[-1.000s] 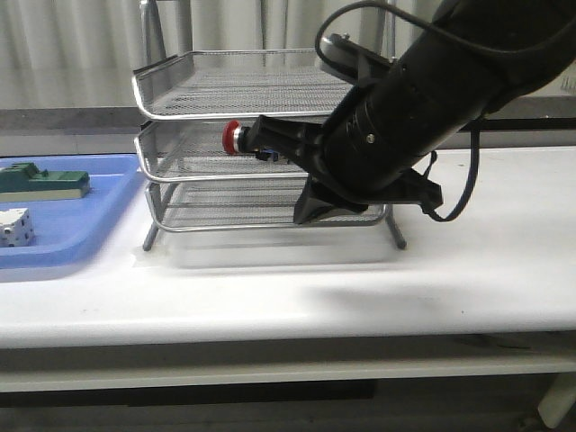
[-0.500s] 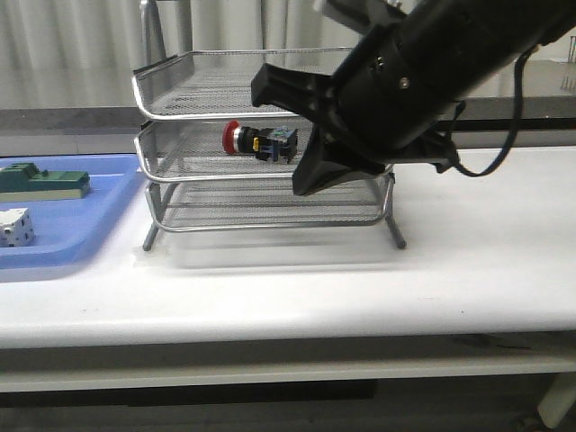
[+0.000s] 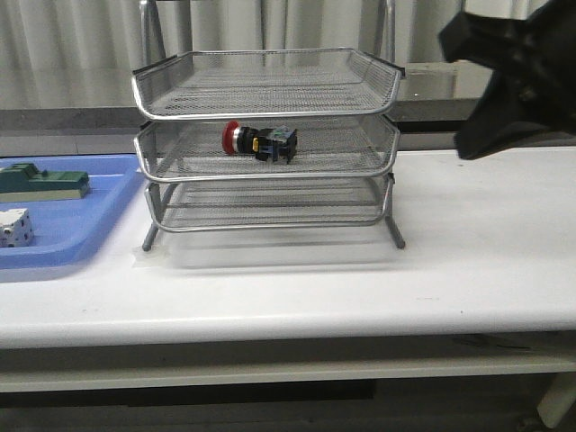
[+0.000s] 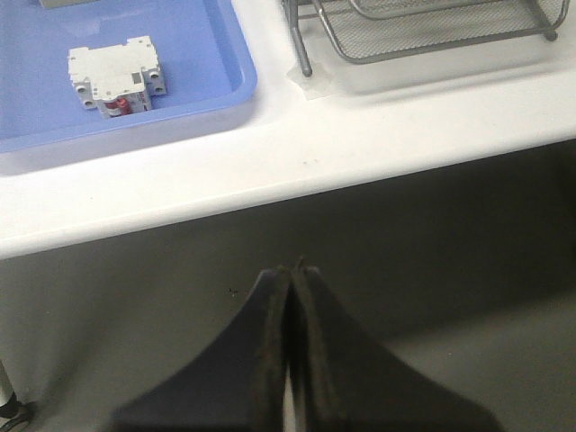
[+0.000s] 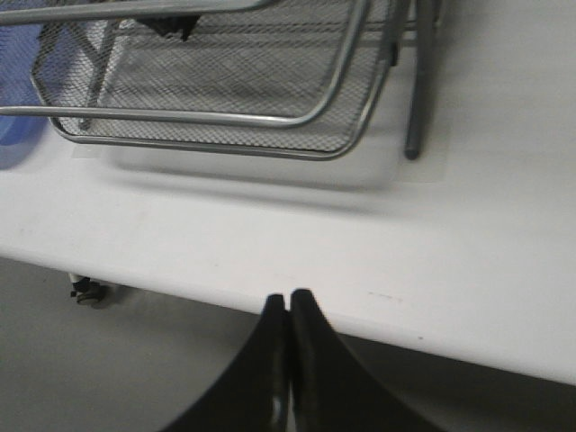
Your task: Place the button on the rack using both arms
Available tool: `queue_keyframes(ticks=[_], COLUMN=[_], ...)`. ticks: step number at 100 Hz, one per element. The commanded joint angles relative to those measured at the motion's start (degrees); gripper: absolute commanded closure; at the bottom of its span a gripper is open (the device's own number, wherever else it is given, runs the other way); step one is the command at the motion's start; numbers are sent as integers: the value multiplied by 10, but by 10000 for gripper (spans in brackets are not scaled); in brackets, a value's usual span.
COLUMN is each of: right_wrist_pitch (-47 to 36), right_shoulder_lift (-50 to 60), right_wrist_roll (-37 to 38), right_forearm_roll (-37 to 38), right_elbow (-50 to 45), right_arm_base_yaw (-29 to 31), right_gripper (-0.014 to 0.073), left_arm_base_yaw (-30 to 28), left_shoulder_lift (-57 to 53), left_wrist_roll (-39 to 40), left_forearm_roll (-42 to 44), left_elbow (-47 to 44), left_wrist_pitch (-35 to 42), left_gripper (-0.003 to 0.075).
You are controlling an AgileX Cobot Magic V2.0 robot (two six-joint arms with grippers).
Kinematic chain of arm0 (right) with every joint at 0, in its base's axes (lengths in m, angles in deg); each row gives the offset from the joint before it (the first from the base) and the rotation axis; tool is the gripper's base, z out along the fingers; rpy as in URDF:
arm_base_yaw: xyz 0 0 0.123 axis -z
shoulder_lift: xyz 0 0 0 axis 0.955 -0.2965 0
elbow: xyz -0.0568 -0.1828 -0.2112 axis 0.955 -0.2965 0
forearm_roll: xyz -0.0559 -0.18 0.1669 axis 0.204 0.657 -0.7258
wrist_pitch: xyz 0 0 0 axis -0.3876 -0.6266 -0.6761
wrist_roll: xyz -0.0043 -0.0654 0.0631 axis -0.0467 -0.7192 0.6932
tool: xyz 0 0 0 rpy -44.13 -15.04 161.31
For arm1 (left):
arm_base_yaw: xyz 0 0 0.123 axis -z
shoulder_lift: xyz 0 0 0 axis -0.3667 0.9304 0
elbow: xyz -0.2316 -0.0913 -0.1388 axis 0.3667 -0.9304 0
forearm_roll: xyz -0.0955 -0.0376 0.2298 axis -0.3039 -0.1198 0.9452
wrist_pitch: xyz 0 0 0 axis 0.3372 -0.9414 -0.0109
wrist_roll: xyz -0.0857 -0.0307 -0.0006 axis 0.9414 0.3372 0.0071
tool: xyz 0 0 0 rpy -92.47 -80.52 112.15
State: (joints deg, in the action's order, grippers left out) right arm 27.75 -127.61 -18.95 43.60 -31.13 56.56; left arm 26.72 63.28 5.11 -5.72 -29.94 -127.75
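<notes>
- The button [image 3: 259, 142] lies on its side in the middle tier of the rack [image 3: 266, 144], red cap pointing away from my right fingers; it is well apart from both sets of fingers, and I judge the placing done.
- My right gripper [image 5: 288, 317] has its fingers pressed together and empty, hanging off the near edge of the counter [image 5: 378, 243], with the rack's lowest tray ahead of the tips and across the counter.
- My left gripper [image 4: 293, 290] is likewise pressed shut on nothing, above and out past the counter's near edge, the blue tray [image 4: 135, 108] and its white block [image 4: 117, 76] up ahead of it.
- The step in hand, as I judge it, is clearing off. To do it well I would move the right arm out on the side away from the rack, so nothing nudges the thin legs or slides a tray.
- I would leave both sets of fingers closed and not reach back in.
</notes>
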Motion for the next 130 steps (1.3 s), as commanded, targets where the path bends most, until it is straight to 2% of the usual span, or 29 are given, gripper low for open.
queue_keyframes(ticks=[1,19,57,90,103,130], right_wrist_pitch=[-2,53,139,208,235,235], right_shoulder_lift=[52,129,289,404,414,414], right_wrist_roll=[-8,-8,-7,-7,-7,-7], right_forearm_roll=[28,92,135,138,138,138], right_elbow=[3,-6,-6,-6,-6,-6], right_arm_base_yaw=[31,92,168,173,173,173], right_gripper=[653,653,653,653,653,653], left_arm_base_yaw=[-1,-1,-1,-1,-1,-1], left_shoulder_lift=[2,2,2,2,2,2], left_wrist_roll=[7,7,7,7,7,7], left_forearm_roll=[-11,-11,-11,-11,-11,-11], left_elbow=[13,13,13,13,13,13], left_wrist_pitch=[36,36,36,36,36,36], left_gripper=[741,741,741,741,741,741])
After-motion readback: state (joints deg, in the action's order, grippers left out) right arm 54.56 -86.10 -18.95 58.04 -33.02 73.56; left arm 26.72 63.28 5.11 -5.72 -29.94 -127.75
